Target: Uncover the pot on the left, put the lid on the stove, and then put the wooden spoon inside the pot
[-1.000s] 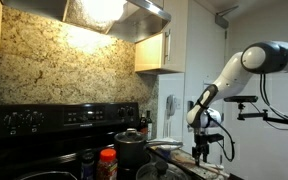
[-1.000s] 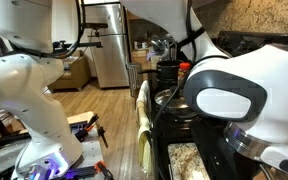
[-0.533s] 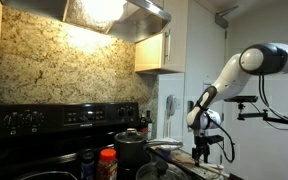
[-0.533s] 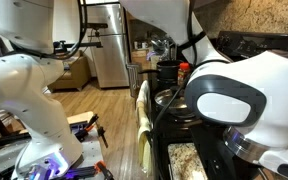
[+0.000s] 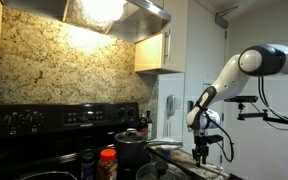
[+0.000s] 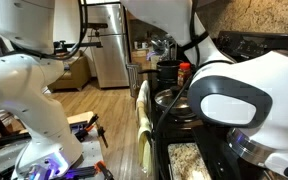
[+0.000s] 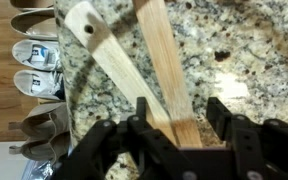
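Note:
In the wrist view two wooden utensils lie crossed on a speckled granite counter: a wooden spoon point(image 7: 164, 75) and a flat wooden spatula point(image 7: 99, 45). My gripper point(image 7: 179, 122) is open and low over them, with its fingers on either side of the handles where they meet. The left finger touches the wood and the right finger stands a little apart. In an exterior view the dark pot point(image 5: 131, 151) with its lid point(image 5: 131, 133) stands on the black stove point(image 5: 44, 120), to the left of my gripper point(image 5: 201, 153). The pot point(image 6: 167, 74) also shows far back in an exterior view.
A red-capped bottle point(image 5: 108, 160) stands in front of the pot. A pan point(image 6: 170, 98) sits on the stove front. Pairs of shoes point(image 7: 34, 70) lie on the floor beyond the counter edge. A cabinet point(image 5: 154, 50) and range hood point(image 5: 124, 12) hang overhead.

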